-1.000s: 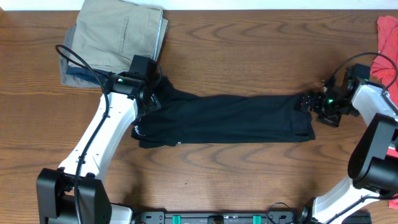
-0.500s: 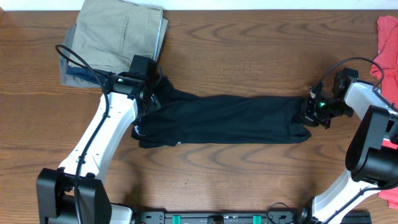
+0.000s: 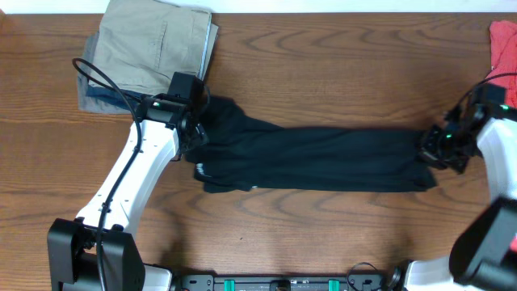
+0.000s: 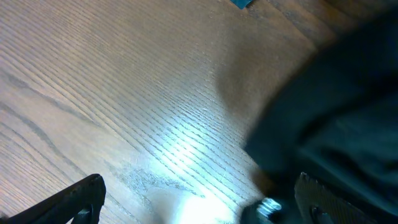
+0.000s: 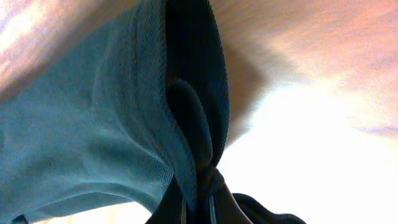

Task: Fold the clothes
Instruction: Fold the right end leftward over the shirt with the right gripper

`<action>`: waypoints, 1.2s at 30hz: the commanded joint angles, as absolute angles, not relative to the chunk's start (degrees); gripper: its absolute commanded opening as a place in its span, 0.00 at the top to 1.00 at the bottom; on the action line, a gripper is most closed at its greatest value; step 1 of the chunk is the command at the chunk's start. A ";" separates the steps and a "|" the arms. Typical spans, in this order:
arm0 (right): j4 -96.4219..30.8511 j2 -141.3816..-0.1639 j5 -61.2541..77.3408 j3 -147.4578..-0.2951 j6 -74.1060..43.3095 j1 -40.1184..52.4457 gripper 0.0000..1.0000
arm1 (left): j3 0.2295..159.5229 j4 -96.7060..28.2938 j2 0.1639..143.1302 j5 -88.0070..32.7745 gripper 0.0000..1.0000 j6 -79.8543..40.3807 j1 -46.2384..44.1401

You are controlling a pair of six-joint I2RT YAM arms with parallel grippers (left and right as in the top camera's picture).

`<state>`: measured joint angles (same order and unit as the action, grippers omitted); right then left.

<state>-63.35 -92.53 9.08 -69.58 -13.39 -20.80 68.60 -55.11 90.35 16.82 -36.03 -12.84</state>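
The clothes, a black shirt (image 3: 315, 158), lie stretched in a long band across the middle of the table. My right gripper (image 3: 437, 150) is shut on the band's right end. In the right wrist view the bunched hem (image 5: 186, 124) runs down into my right gripper (image 5: 198, 208), pinched between its closed fingers. My left gripper (image 3: 195, 128) hovers over the shirt's upper left corner. In the left wrist view this gripper (image 4: 199, 205) is wide open above bare wood, nothing between its fingers, with dark fabric (image 4: 336, 112) beside its right finger (image 4: 317, 199).
A folded khaki garment (image 3: 157, 40) lies on a blue-grey one (image 3: 95, 99) at the back left, just beyond my left arm. A red garment (image 3: 505, 56) lies at the right table edge behind my right arm.
My right gripper closed on the shirt's right end and drew it to the right; the whole shirt slid that way and stretched. My left arm stayed where it was, open.
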 commanded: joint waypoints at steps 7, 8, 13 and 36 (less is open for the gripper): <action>-68.88 -88.18 3.14 -77.03 -17.12 -19.40 0.99 | 68.45 -55.20 90.98 16.95 0.02 -36.36 -12.56; -68.86 -88.25 3.66 -77.03 -17.15 -18.79 0.99 | 68.47 -55.20 90.98 16.93 0.02 -36.36 -12.56; -67.68 -88.40 7.81 -77.01 -17.21 -13.56 0.99 | 68.47 -54.81 90.98 13.82 0.02 -36.34 -12.56; -49.36 -93.06 9.72 -66.72 -30.09 12.56 0.98 | 68.47 -54.61 90.98 13.47 0.02 -36.32 -12.56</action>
